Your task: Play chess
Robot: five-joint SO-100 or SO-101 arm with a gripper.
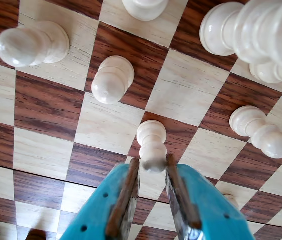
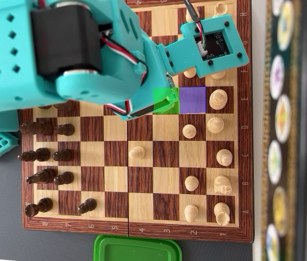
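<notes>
In the wrist view my teal gripper (image 1: 151,161) comes in from the bottom edge. Its brown-padded fingers (image 1: 130,190) press on both sides of the round head of a white pawn (image 1: 151,135), which stands upright on a dark square of the wooden chessboard (image 1: 41,150). In the overhead view the arm covers that pawn. The gripper (image 2: 167,106) sits over a green-tinted square (image 2: 160,95), and the purple-tinted square (image 2: 192,99) to its right is empty.
Other white pawns (image 1: 112,79) (image 1: 260,131) and taller white pieces (image 1: 250,30) stand close around the gripper. Dark pieces (image 2: 44,155) line the board's left side in the overhead view. A green lid (image 2: 137,250) lies below the board, and a patterned strip (image 2: 283,130) runs along the right.
</notes>
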